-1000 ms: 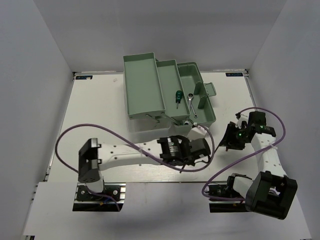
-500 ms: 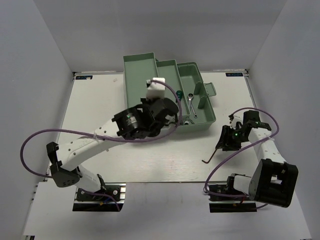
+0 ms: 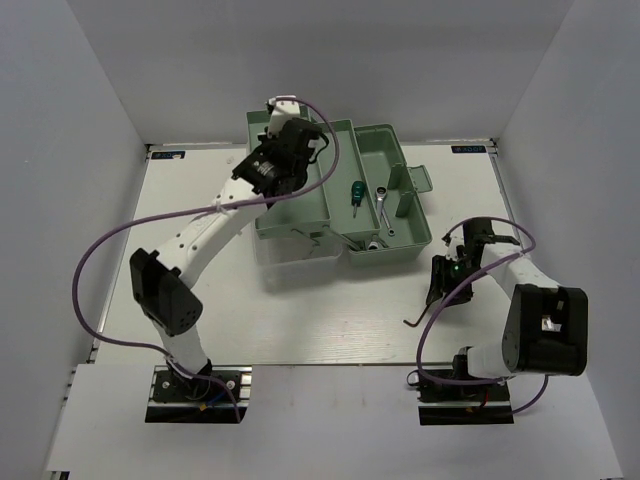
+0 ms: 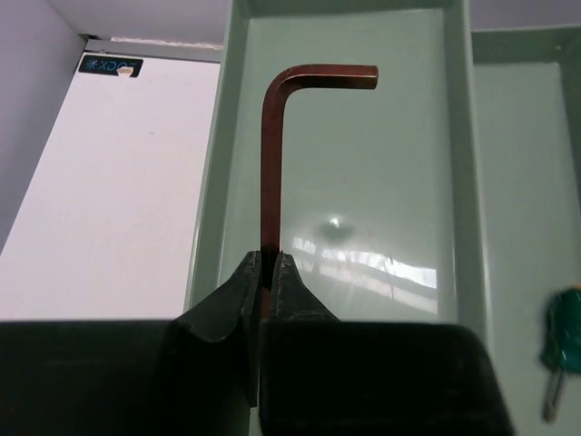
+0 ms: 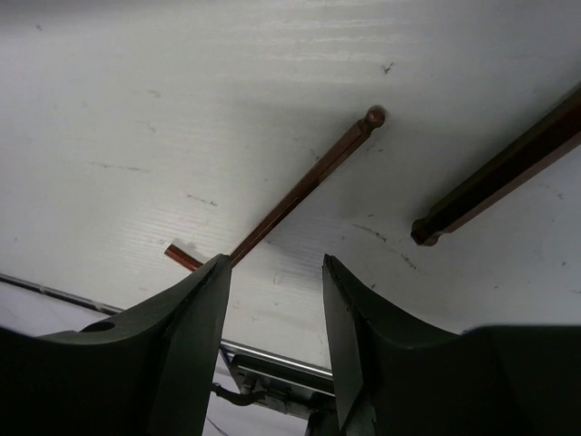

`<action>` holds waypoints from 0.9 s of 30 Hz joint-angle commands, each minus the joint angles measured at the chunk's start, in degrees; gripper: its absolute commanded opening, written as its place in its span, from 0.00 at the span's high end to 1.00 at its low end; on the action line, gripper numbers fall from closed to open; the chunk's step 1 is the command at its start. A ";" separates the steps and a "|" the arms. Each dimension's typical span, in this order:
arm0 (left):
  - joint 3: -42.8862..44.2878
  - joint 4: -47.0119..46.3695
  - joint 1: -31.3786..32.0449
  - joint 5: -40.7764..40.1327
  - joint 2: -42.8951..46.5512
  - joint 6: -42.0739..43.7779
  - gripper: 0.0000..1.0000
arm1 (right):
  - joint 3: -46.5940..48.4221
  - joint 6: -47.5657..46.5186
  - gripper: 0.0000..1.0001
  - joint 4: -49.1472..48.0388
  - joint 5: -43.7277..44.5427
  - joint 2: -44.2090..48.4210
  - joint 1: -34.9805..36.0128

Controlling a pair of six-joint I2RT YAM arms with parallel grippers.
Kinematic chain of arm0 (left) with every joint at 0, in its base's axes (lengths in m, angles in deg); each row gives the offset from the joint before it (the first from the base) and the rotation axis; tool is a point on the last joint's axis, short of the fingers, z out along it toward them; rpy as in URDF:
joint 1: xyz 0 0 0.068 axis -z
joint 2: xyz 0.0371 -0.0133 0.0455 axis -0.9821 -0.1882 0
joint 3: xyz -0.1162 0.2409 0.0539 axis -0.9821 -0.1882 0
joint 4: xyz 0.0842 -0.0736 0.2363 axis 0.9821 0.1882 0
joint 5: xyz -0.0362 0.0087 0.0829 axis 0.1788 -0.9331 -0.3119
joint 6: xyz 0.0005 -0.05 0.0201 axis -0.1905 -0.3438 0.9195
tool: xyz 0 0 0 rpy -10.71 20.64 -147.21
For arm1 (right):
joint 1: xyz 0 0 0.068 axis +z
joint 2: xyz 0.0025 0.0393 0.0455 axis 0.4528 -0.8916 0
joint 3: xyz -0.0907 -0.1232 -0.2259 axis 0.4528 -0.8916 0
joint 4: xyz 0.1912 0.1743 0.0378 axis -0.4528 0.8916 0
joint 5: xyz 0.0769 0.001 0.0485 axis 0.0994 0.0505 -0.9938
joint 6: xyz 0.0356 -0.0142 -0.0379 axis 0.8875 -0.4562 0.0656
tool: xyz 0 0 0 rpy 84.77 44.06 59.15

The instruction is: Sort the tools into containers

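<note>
Left pincer (image 3: 267, 127) above the leftmost toolbox tray (image 3: 298, 205), right pincer (image 3: 438, 290) beside a hex key (image 3: 420, 313)

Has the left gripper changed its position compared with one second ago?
Yes. The left gripper, shut on a hex key, has gone from the table in front of the toolbox farther from the robot, to above its left tray.

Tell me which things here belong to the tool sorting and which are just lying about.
Job: toolbox, screwdriver, wrench, held hex key, thin hex key, thick hex key.
Lying about: purple cable, corner label.
</note>
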 commanded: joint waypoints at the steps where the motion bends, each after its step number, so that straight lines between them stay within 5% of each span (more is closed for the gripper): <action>1: 6.68 -1.38 -3.44 5.38 -2.04 2.89 1.00 | 2.02 3.22 0.48 -2.37 3.01 -1.78 0.75; 8: 5.47 -0.58 -7.76 11.19 -4.34 0.87 1.00 | 2.55 7.96 0.48 -5.36 6.87 -5.66 3.80; 16: 0.02 -2.42 -9.60 14.44 -3.81 0.17 0.80 | 2.72 11.13 0.48 -7.21 13.29 -7.24 7.69; 24: -5.16 -4.01 -10.13 17.70 -1.79 -0.45 0.78 | 2.55 12.71 0.53 -7.29 19.44 -7.77 9.62; 27: -5.17 -4.01 -10.13 18.40 -1.79 -0.45 0.53 | 2.11 13.15 0.61 -7.30 20.50 -7.68 9.27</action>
